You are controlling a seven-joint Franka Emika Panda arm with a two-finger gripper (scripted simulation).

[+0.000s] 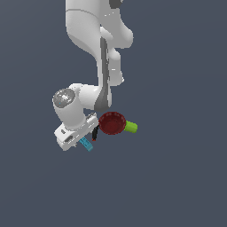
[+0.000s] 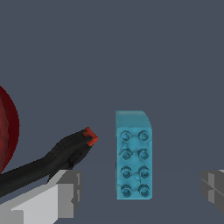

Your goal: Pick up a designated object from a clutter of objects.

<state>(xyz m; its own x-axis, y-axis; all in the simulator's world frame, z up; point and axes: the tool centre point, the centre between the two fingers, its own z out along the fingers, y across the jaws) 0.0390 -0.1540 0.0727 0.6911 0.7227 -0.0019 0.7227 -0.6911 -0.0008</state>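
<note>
The small cyan studded plastic block (image 2: 133, 155) lies flat on the counter at lower middle, between the spread tool (image 2: 142, 189) fingers, and looks light, hard and slippery, so squeeze its two long sides.

Backdrop: we see one flat, unbroken slate-blue ground (image 1: 177, 186) filling both views, evenly lit, without visible walls or furniture.

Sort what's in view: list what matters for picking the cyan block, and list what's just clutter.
For the job:
- cyan studded block, between the fingers
- pincer, open

Just lying about:
- dark red bowl
- lime green cylinder, beside the bowl
- black tool with red tip
</note>
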